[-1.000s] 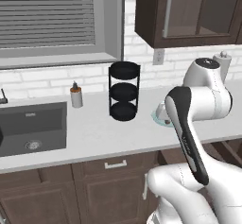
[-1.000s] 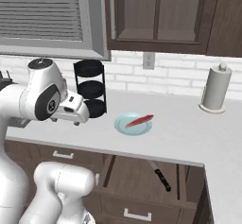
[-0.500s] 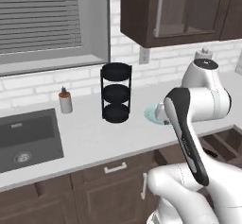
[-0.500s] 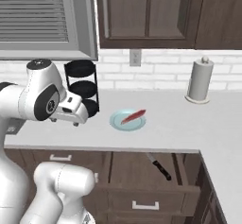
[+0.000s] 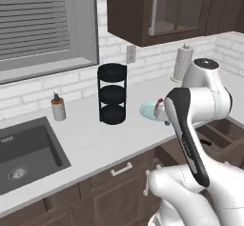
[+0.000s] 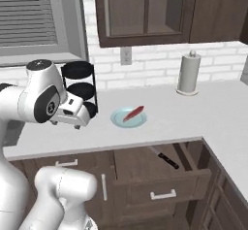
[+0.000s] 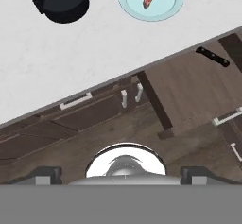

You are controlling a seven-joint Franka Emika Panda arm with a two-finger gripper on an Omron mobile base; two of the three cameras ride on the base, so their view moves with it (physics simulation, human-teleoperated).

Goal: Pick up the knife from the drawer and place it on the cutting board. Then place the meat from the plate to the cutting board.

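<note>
Hand (image 6: 76,119) is open and holds nothing, above the desk (image 6: 203,112) edge, just in front of the rack (image 6: 80,87). To its right, near it, the plate (image 6: 129,119) lies on the desk with the meat (image 6: 133,113) on it. Further right and lower, the knife (image 6: 168,160) lies in the open drawer (image 6: 160,183).

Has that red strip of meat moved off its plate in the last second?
No. The meat lies on the plate as before; the camera moved, not the meat.
</note>
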